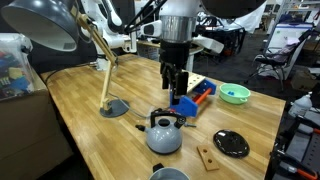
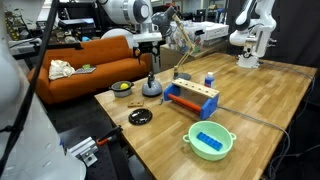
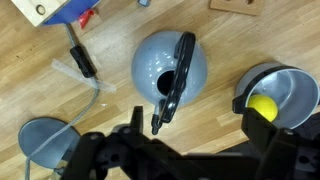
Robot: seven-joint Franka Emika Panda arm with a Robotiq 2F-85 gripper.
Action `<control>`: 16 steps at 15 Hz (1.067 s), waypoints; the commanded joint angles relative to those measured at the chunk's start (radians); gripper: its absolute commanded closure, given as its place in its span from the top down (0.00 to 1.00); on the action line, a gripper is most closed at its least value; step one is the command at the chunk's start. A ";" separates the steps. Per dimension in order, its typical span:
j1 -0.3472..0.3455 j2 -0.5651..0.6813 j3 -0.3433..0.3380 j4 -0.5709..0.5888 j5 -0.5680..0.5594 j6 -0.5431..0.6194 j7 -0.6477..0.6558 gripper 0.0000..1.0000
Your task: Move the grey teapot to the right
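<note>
The pincer is hanging open, jaws spread and gripping nothing, pointing straight down from the upright arm. It is hovering above, and apart from, the grey teapot, which is standing on the desk between the lamp base and the black plate. In the wrist view the fingertips are merging into a dark mass at the bottom edge, while a metal bowl holding a yellow ball is being cut off beside the teapot. A blue-and-orange box and a green bowl are sitting farther back.
</note>
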State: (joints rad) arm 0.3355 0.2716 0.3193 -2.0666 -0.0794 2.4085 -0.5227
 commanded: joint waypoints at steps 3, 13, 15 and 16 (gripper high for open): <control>-0.013 0.010 0.010 -0.003 -0.022 0.035 0.044 1.00; -0.018 0.151 0.004 0.034 -0.032 0.066 0.076 1.00; -0.022 0.178 0.009 0.053 -0.025 0.060 0.068 1.00; -0.022 0.189 0.009 0.062 -0.025 0.059 0.067 1.00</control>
State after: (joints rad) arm 0.3309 0.4287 0.3127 -2.0384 -0.0914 2.4702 -0.4592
